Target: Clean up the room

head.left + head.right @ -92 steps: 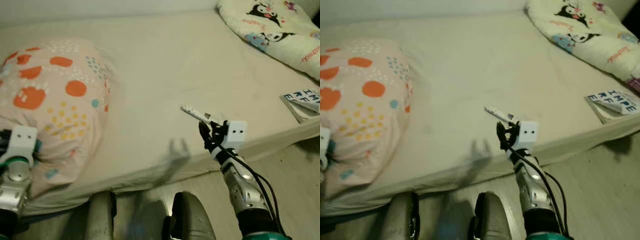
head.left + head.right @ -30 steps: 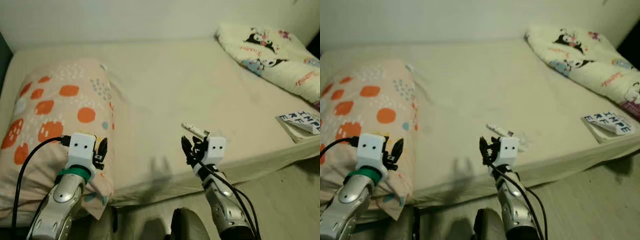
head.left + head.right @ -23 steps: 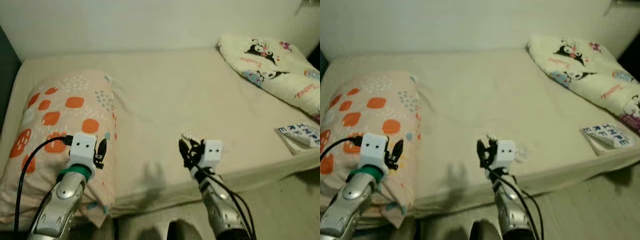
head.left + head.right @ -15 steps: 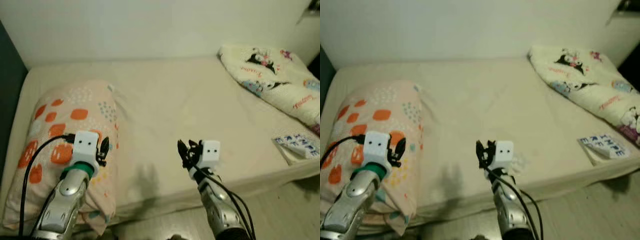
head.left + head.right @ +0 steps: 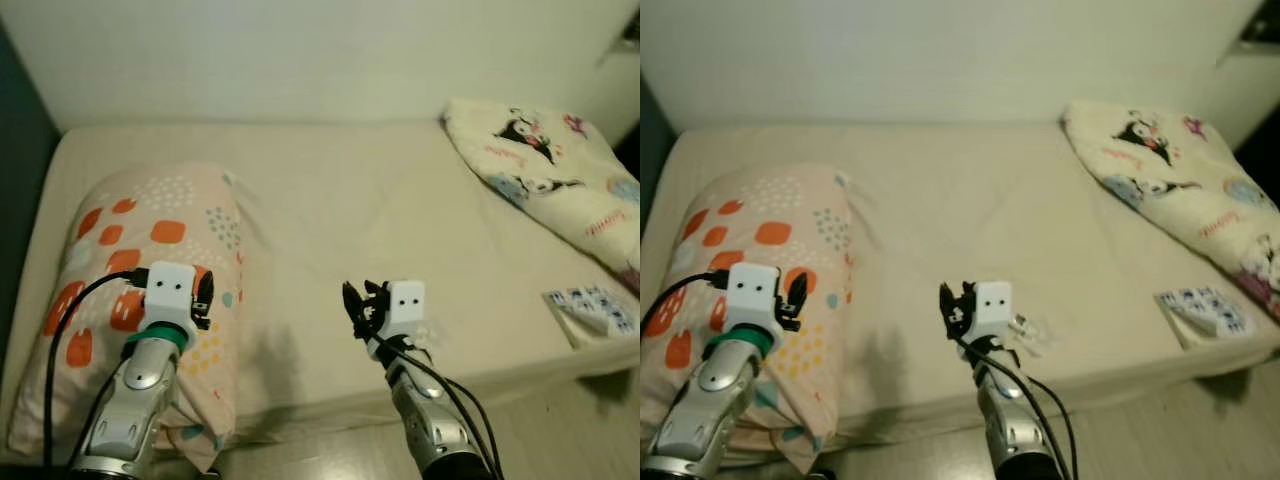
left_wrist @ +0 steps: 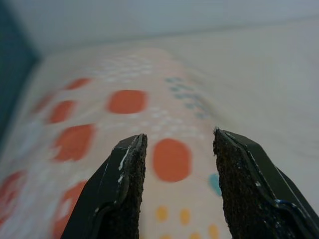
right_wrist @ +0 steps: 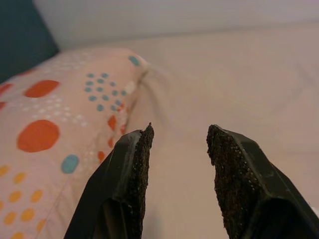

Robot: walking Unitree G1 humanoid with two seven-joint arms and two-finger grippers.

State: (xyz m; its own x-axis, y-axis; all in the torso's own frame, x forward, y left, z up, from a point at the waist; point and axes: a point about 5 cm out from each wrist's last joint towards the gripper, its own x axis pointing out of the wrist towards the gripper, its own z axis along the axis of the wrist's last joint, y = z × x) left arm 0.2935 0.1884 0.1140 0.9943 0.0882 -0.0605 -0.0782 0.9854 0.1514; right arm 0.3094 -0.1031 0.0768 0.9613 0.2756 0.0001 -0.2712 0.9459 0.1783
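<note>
Since the earlier frames the left gripper [image 5: 203, 297] is coming up over the spotted pillow [image 5: 110, 260] and the view is widening. Both grippers are standing apart-fingered, gripping nothing. The right gripper [image 5: 948, 302] is hovering above the mattress [image 5: 400, 190]; the small white item [image 5: 1032, 333] is lying just beside it, uncollected. A patterned blanket [image 5: 1160, 170] and a booklet [image 5: 1200, 308] are waiting near the bed's right side.

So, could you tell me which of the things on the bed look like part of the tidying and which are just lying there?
Likely part of the tidying:
- small white wrapper
- booklet
- spotted pillow

Just there:
- cartoon blanket
- mattress
</note>
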